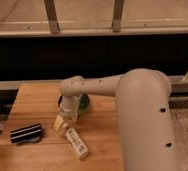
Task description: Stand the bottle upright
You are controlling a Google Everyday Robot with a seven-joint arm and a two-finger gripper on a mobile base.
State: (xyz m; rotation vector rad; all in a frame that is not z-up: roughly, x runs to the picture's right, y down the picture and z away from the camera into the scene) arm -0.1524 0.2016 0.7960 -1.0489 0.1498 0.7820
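The robot's white arm (142,115) fills the right side and reaches toward 9 o'clock over the wooden table (37,100). A black-and-white striped block (27,133) lies at 8 o'clock from the table's middle. The bottle (77,144) lies on its side on the wood, its length running from 11 to 5 o'clock. The gripper (61,124) points down just beside the bottle's upper end, at its 12 o'clock. The gripper is part open. A green object (83,103) sits partly hidden behind the wrist, at the gripper's 1 o'clock.
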